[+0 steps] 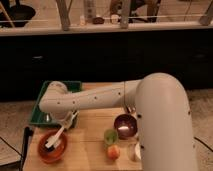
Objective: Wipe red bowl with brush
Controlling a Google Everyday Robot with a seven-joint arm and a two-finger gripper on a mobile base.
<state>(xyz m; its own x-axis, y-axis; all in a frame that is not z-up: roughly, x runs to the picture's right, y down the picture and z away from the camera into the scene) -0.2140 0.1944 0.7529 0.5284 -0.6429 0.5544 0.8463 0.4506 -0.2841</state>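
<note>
The red bowl sits at the front left of the wooden table. The brush slants down into it, its dark head resting inside the bowl and its white handle rising up to the right. My gripper hangs just above the bowl's back right rim, shut on the top of the brush handle. The white arm reaches across from the right and hides the gripper's upper part.
A green tray lies behind the red bowl at the back left. A dark maroon bowl, a small green cup, an orange fruit and a white object stand to the right on the table.
</note>
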